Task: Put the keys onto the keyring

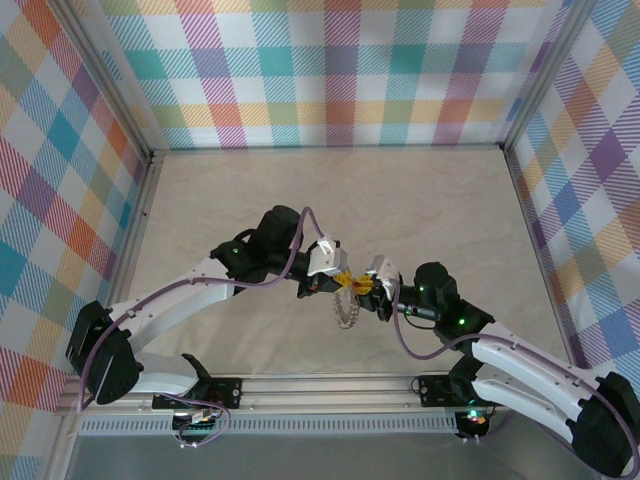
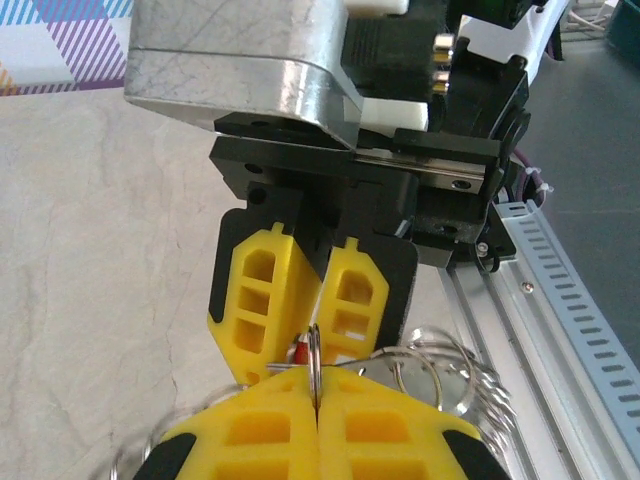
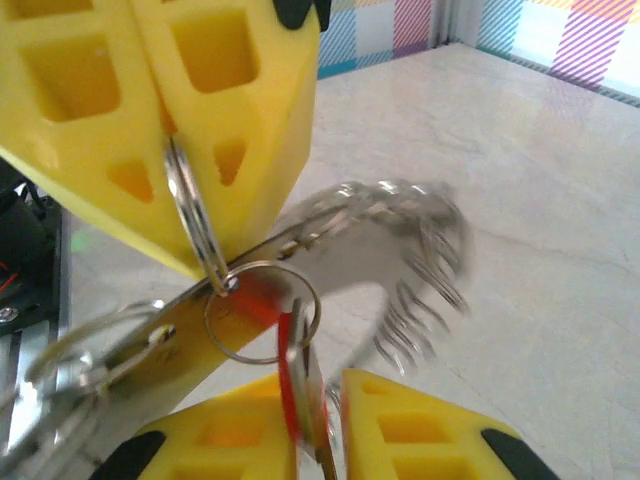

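Observation:
Both grippers meet tip to tip above the near middle of the table. My left gripper (image 1: 346, 281) (image 2: 318, 392) is shut on a thin split ring (image 3: 190, 215) of the keyring (image 1: 346, 312) (image 3: 405, 250), a silvery wreath of small rings that hangs below and looks blurred. A tiny red-headed key (image 3: 297, 395) (image 2: 300, 352) stands edge-on between the yellow fingers of my right gripper (image 1: 366, 288) (image 3: 320, 400), which are closing in on it. The key's top crosses a small ring (image 3: 260, 312) that hangs at the pinched ring.
The table (image 1: 420, 210) is pale marbled stone, walled by plaid panels (image 1: 330, 70) at the back and sides. A slotted aluminium rail (image 2: 565, 300) (image 1: 330, 385) runs along the near edge. Purple cables loop over both arms.

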